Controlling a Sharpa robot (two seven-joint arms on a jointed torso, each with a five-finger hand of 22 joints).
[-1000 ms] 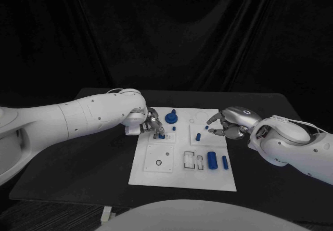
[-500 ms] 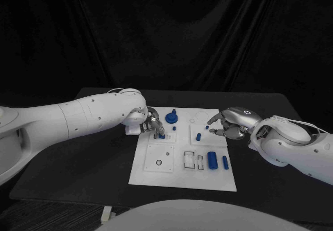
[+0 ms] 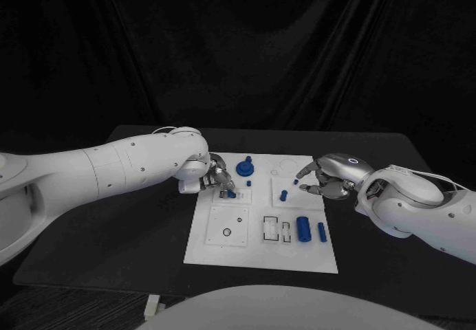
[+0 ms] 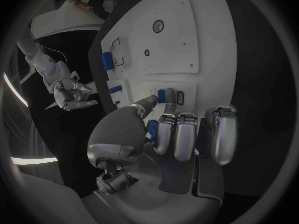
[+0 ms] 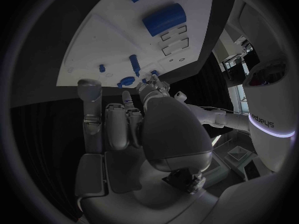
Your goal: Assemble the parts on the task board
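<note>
- The task board (image 3: 260, 251) is a flat white plate. It lies in the middle of the black surface (image 3: 129, 234).
- Small blue parts sit on the board. A fat blue tube (image 3: 303, 229) and a thin blue stick (image 3: 321, 232) lie side by side near the front right.
- A round blue knob (image 3: 245, 166) stands up near the back of the board.
- A short blue peg (image 3: 283, 196) stands in the middle of the board, between the two hands.
- The left hand (image 3: 215, 177) is over the back left part of the board. A thumb and a finger pinch a small blue part (image 4: 162, 95).
- The right hand (image 3: 325, 180) is at the right edge of the board. Its fingers are curled in. I cannot tell if it has hold of anything.
</note>
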